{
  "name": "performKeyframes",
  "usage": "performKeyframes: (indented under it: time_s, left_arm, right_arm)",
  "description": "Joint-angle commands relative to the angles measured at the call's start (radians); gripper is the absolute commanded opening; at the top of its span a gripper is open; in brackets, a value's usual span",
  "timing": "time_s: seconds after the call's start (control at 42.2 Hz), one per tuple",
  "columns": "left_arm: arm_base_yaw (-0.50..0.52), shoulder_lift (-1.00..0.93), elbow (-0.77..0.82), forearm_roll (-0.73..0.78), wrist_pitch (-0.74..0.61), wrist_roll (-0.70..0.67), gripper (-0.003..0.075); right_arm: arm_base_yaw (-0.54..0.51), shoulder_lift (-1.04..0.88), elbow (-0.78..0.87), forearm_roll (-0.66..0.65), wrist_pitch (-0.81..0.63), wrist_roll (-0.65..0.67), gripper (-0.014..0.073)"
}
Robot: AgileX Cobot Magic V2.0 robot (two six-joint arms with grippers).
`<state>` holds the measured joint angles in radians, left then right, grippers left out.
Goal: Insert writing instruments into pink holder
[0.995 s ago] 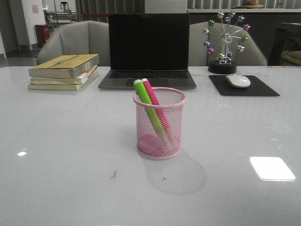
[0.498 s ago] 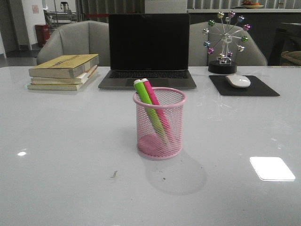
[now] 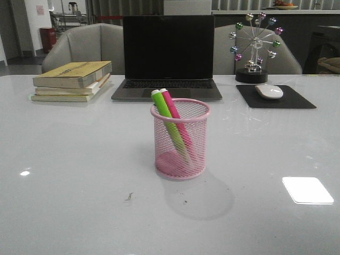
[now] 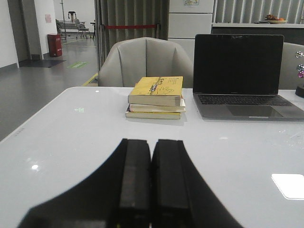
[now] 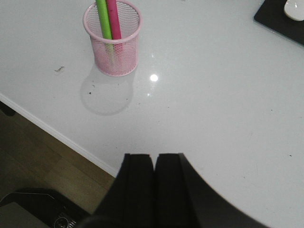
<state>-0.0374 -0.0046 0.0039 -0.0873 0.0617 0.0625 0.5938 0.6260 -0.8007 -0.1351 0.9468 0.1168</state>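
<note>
The pink mesh holder (image 3: 180,139) stands upright mid-table, and shows again in the right wrist view as the holder (image 5: 113,39). Inside it lean a lime green marker (image 3: 168,121) and a hot pink marker (image 3: 177,119), side by side with their tops past the rim toward the left; the right wrist view shows the green marker (image 5: 103,19) and pink marker (image 5: 114,19) too. My left gripper (image 4: 151,142) is shut with nothing in it, low over the table's left part. My right gripper (image 5: 154,156) is shut and empty, well away from the holder. Neither gripper appears in the front view.
A stack of books (image 3: 73,79) lies at the back left, an open laptop (image 3: 168,58) at the back centre. A ferris-wheel ornament (image 3: 255,48) and a mouse (image 3: 269,91) on a black pad (image 3: 276,97) sit at the back right. The table's near edge (image 5: 57,134) shows in the right wrist view.
</note>
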Motion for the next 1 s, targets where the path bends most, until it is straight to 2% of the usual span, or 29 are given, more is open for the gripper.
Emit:
performKeyframes:
  time_s: [0.0, 0.616, 0.782, 0.877, 0.972]
  left_arm:
    - [-0.006, -0.02, 0.005, -0.011, -0.091, 0.001, 0.0092]
    - [-0.006, -0.02, 0.005, -0.011, -0.091, 0.001, 0.0092]
    - [-0.006, -0.02, 0.005, -0.011, -0.091, 0.001, 0.0092]
    - [-0.006, -0.02, 0.005, -0.011, -0.091, 0.001, 0.0092]
    - [-0.006, -0.02, 0.005, -0.011, -0.091, 0.001, 0.0092]
  right_arm:
    - [-0.007, 0.001, -0.027, -0.022, -0.066, -0.004, 0.0057]
    - [-0.019, -0.036, -0.01, -0.017, -0.067, -0.004, 0.0057]
    - [-0.147, -0.125, 0.084, 0.019, -0.165, -0.034, 0.0057]
    - [-0.234, -0.206, 0.174, 0.075, -0.274, -0.122, 0.0057]
    - [-0.34, -0.302, 0.293, 0.082, -0.4, -0.135, 0.0057]
